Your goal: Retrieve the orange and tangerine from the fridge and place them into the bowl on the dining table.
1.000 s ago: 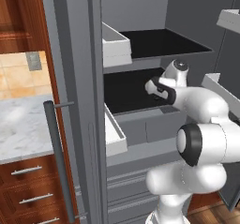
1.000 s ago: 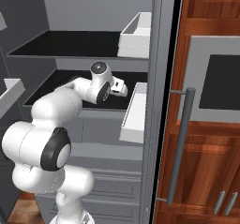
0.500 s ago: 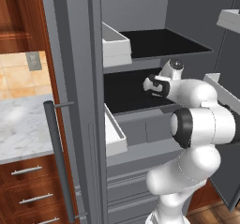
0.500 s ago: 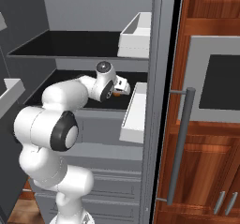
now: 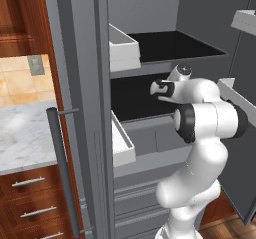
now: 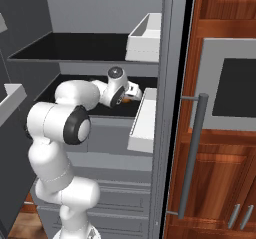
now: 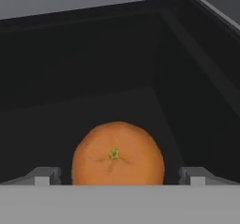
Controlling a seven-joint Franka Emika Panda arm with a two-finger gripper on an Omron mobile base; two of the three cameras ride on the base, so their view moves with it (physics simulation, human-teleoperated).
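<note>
The fridge (image 5: 100,148) stands open, and my arm reaches onto its lower black shelf (image 5: 131,103). A round orange fruit (image 7: 117,153) lies on that shelf near the right inner wall; I cannot tell whether it is the orange or the tangerine. My gripper (image 7: 119,176) is open, one fingertip on each side of the fruit, with a gap on both sides. The gripper (image 5: 156,88) is inside the shelf opening in the left base view. In the right base view a sliver of the fruit (image 6: 128,99) peeks out under the gripper (image 6: 135,90). The bowl and the dining table are out of view.
White door bins (image 5: 122,50) (image 6: 145,120) hang beside the shelves on both open doors. An upper black shelf (image 6: 75,45) lies above my arm. A marble counter with wooden drawers (image 5: 25,133) is at the left, a wall oven (image 6: 230,88) at the right.
My hand has pushed deeper onto the lower shelf, toward the right side of the fridge. The jaws have stayed open.
</note>
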